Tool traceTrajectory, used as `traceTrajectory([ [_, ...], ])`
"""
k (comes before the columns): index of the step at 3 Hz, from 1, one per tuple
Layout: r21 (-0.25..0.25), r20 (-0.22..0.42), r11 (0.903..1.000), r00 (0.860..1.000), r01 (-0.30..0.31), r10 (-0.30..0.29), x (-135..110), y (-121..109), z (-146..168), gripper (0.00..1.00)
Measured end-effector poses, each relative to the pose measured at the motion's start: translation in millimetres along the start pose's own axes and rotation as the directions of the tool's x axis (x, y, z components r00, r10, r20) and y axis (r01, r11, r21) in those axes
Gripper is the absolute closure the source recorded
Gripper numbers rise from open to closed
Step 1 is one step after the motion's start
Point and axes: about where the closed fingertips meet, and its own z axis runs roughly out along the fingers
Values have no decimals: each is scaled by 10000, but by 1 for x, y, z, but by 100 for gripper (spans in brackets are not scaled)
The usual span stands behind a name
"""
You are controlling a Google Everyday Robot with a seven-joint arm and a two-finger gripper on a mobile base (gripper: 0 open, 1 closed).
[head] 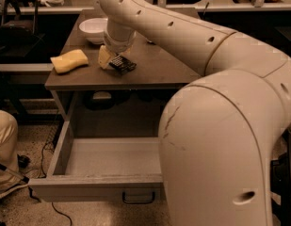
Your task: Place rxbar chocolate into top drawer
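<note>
The rxbar chocolate (123, 64) is a small black bar with pale lettering lying on the brown table top (154, 72), near its front middle. My gripper (112, 60) is down at the table surface right at the bar's left end, its cream tip touching or almost touching the bar. The top drawer (88, 188) is pulled wide open below the table, its grey front panel and dark handle (138, 199) toward me. Its inside shows only some dark things at the back. My arm hides the drawer's right part.
A yellow sponge (69, 60) lies at the table's left front. A white bowl (93, 29) stands behind the gripper. A person's leg (4, 149) and cables (46, 149) are on the floor to the left of the drawer.
</note>
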Motion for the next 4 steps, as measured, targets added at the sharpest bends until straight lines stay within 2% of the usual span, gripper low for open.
traceTrajectory([
  [2, -91, -34, 9999, 10000, -48, 47, 0, 2, 1, 87],
  [3, -78, -7, 9999, 10000, -83, 83, 1, 1, -2, 100],
  [4, 193, 601, 9960, 9944, -877, 864, 31, -20, -36, 100],
])
